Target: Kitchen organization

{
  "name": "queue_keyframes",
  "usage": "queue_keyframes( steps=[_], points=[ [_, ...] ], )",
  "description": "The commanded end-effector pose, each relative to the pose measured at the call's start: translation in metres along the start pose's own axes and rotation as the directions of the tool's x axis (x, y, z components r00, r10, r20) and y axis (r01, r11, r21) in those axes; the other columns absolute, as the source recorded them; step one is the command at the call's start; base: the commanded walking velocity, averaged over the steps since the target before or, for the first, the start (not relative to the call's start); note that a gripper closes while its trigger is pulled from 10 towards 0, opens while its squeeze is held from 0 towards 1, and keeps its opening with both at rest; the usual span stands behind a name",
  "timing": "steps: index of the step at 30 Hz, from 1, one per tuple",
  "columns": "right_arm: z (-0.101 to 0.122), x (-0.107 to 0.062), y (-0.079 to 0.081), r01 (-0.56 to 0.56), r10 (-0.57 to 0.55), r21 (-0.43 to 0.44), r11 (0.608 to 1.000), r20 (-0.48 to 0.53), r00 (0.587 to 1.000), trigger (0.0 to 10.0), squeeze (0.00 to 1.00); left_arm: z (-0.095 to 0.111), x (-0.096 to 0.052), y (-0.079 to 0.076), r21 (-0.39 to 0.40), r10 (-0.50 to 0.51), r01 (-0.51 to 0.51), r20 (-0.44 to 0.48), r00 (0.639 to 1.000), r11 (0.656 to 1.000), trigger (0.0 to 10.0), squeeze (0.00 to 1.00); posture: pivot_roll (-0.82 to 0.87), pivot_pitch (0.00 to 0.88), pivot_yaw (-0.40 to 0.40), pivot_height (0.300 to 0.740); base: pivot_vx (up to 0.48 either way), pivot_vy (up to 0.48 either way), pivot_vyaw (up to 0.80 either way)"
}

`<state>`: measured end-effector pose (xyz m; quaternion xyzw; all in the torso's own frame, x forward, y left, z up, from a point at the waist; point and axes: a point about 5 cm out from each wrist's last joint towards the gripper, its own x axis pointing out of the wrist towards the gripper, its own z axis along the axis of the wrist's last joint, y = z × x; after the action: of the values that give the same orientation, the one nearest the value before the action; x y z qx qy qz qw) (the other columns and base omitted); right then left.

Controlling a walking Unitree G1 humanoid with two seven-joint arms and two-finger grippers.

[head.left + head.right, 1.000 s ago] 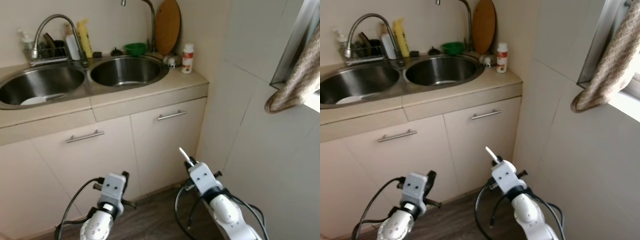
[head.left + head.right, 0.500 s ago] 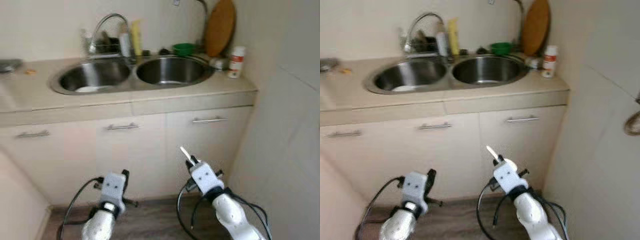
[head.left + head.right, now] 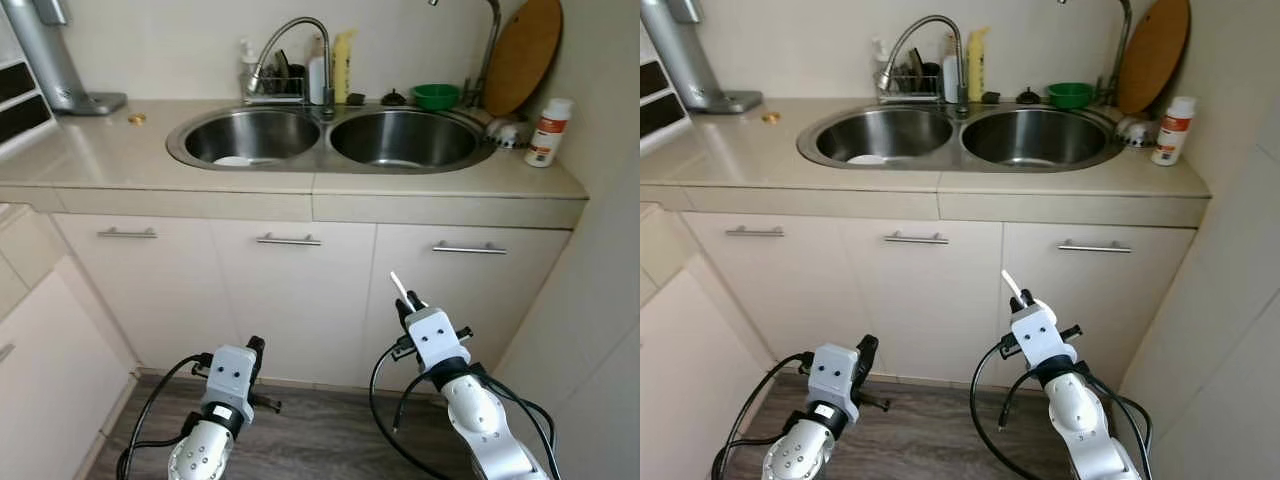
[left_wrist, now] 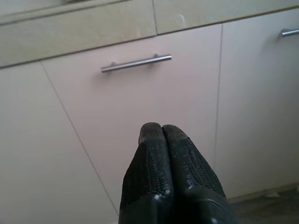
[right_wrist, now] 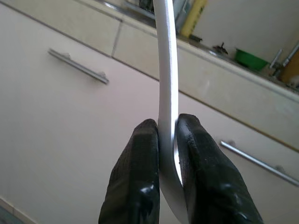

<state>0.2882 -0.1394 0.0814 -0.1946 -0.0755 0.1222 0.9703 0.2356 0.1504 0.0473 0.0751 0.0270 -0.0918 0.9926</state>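
Head cams: I'm facing a beige counter with a double steel sink. Both arms are low in front of the cabinet doors, forearms angled up and forward. Left gripper is held well above the floor, below the middle cabinet handle. Right gripper is a bit higher, pointing up toward the right-hand door, with a thin white utensil sticking up out of it. Green bowl, wooden cutting board and a white bottle sit at the counter's right end.

Left wrist cam: left fingers are pressed together, nothing between them, aimed at a cabinet door.

Right wrist cam: right fingers are clamped on the white utensil's curved handle, which rises toward the counter edge.
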Motion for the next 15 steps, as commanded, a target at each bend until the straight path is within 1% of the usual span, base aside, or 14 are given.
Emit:
queue_keyframes(
  steps=[1,2,3,7,8,9,10,11,13,14,15],
  points=[
    [0.015,0.007,0.001,-0.001,0.0,0.009,1.0,0.067,0.998,0.0,0.0,0.013,0.002,0.005,0.022,0.016,-0.017,0.065,0.998,1.0,10.0,0.0,-0.07,0.0,0.024,0.74,0.0,0.0,0.0],
    [0.023,0.011,0.001,-0.001,-0.001,0.018,1.0,0.105,0.994,0.0,0.0,0.022,0.006,0.008,0.022,0.026,-0.028,0.098,0.995,0.999,10.0,0.0,-0.07,0.0,0.024,0.74,0.0,0.0,0.5],
    [0.03,0.013,0.0,0.002,-0.003,0.003,1.0,0.135,0.991,0.0,0.0,0.028,0.008,0.011,0.022,0.03,-0.033,0.119,0.992,0.999,10.0,0.0,-0.07,0.0,0.024,0.74,0.0,0.0,0.8],
    [0.039,0.016,0.001,-0.001,0.002,-0.005,1.0,0.173,0.985,0.0,0.0,0.036,0.012,0.014,0.021,0.039,-0.043,0.15,0.988,0.999,10.0,0.0,-0.07,0.0,0.025,0.74,0.0,0.0,0.8],
    [0.043,0.018,0.001,0.004,-0.007,0.013,1.0,0.189,0.982,0.0,0.0,0.04,0.014,0.015,0.029,0.046,-0.051,0.167,0.985,0.998,10.0,0.0,-0.07,0.0,0.024,0.74,0.0,0.0,0.8],
    [0.043,0.018,0.001,0.004,-0.007,0.013,1.0,0.189,0.982,0.0,0.0,0.04,0.014,0.015,0.029,0.046,-0.051,0.167,0.985,0.998,10.0,0.0,-0.07,0.0,0.024,0.74,0.0,0.0,0.8],
    [0.049,0.02,-0.001,0.016,-0.021,0.029,0.999,0.21,0.978,2.8,0.0,0.045,0.016,0.017,0.035,0.051,-0.059,0.183,0.982,0.998,10.0,0.0,-0.07,0.0,0.023,0.74,0.0,0.0,0.8],
    [0.054,0.022,-0.004,0.027,-0.037,0.047,0.999,0.223,0.974,3.0,0.0,0.048,0.017,0.019,0.037,0.055,-0.064,0.195,0.979,0.997,10.0,0.0,-0.07,0.0,0.022,0.74,0.0,0.0,0.0],
    [0.063,0.026,-0.009,0.044,-0.06,0.069,0.997,0.246,0.967,3.9,0.0,0.055,0.02,0.023,0.038,0.065,-0.075,0.214,0.975,0.996,10.0,0.0,-0.07,0.0,0.022,0.74,0.0,0.0,0.0],
    [0.067,0.028,-0.011,0.049,-0.066,0.072,0.996,0.256,0.964,5.4,0.0,0.057,0.021,0.025,0.038,0.07,-0.08,0.221,0.973,0.996,10.0,0.0,-0.07,0.0,0.023,0.74,0.0,0.0,0.0],
    [0.07,0.029,-0.012,0.052,-0.07,0.073,0.996,0.263,0.962,5.4,0.0,0.059,0.022,0.026,0.039,0.073,-0.083,0.225,0.972,0.996,10.0,0.0,-0.07,0.0,0.023,0.74,0.0,0.0,0.0]
  ],
)
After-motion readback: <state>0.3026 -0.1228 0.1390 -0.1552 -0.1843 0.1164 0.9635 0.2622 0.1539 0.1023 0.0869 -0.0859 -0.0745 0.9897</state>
